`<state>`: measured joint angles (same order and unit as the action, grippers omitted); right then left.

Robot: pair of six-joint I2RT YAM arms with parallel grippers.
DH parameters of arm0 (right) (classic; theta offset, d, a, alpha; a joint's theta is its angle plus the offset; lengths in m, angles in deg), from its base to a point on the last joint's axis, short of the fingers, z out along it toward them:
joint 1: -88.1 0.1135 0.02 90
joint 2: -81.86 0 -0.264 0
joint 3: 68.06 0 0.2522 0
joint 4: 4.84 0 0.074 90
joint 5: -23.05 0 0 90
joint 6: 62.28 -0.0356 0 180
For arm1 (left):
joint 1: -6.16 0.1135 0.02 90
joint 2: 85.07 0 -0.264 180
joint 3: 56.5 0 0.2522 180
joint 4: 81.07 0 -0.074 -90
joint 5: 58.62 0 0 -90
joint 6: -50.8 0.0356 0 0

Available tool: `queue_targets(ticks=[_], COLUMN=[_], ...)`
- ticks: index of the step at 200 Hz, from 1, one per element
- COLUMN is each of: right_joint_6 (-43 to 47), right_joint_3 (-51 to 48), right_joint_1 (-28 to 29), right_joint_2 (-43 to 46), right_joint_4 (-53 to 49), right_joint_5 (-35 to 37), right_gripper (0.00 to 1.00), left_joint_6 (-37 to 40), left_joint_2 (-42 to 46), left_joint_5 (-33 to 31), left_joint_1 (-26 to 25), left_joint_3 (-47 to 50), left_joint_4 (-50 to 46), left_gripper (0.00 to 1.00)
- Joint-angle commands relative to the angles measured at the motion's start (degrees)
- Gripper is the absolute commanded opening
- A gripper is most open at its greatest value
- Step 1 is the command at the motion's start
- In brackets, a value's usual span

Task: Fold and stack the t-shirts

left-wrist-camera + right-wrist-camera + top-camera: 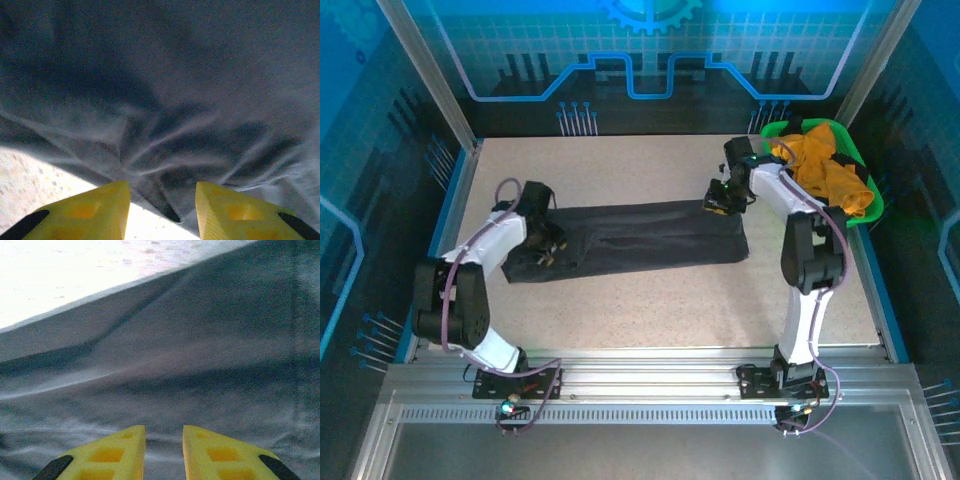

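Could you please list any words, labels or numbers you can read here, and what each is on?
None can be read. The dark grey t-shirt, the orange-yellow t-shirt, the green basket and the table bear no lettering; the blue back wall has a gear and line pattern, no words.

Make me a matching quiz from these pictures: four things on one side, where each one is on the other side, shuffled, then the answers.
1. grey shirt
2. orange shirt
3. left gripper
4. right gripper

A. in the green basket
B. at the grey shirt's left end
C. spread across the table
D. at the grey shirt's far right corner

Pairs: 1-C, 2-A, 3-B, 4-D
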<state>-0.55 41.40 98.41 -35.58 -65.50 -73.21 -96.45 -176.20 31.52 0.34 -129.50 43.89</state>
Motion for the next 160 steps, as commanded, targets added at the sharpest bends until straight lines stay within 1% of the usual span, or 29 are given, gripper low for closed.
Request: queue_targets(ticks=[1,22,34,49,73,85,101,118,129,145,160], right_joint_6=[2.94,4.31,4.96,4.94,3.23,2.32,1.82,-0.62,-3.09,-8.73,-16.03], right_joint_3=[7.49,14.24,14.47,10.41,-0.01,-4.19,-9.08,-15.19,-19.07,-24.25,-29.82], right_joint_1=[-0.99,-0.99,-0.72,-0.60,-0.39,0.31,2.48,5.77,8.38,12.35,15.42], right_joint_2=[-7.76,-15.23,-17.39,-16.15,-7.83,-5.17,-2.36,1.57,4.30,7.45,9.95], right_joint_4=[-11.43,-19.32,-22.24,-22.69,-20.85,-21.40,-22.49,-21.83,-20.76,-17.84,-11.57], right_joint_5=[6.50,8.44,9.54,10.87,11.06,11.59,12.54,11.35,9.87,6.06,-1.28], right_gripper=[0.28,0.30,0.30,0.31,0.34,0.35,0.35,0.36,0.37,0.37,0.37], left_joint_6=[-9.30,-8.97,-7.90,-6.10,-2.40,-0.65,1.18,2.34,2.96,3.41,3.70], left_joint_2=[-3.05,-7.85,-10.42,-13.02,-19.77,-24.90,-32.53,-38.98,-43.07,-49.84,-56.59], left_joint_5=[3.87,4.53,4.36,2.64,1.18,2.57,5.48,5.28,5.81,8.17,11.06], left_joint_1=[-1.47,-1.38,-1.38,-1.26,-0.01,0.40,0.13,-1.29,-2.47,-4.40,-6.36], left_joint_3=[1.05,0.86,-0.04,-2.36,-10.23,-16.52,-27.53,-39.55,-46.57,-58.25,-69.53], left_joint_4=[2.47,2.61,2.51,1.92,0.46,-0.39,-2.33,-3.02,-1.57,-0.20,0.76], left_gripper=[0.40,0.41,0.41,0.42,0.42,0.44,0.47,0.47,0.48,0.48,0.48])
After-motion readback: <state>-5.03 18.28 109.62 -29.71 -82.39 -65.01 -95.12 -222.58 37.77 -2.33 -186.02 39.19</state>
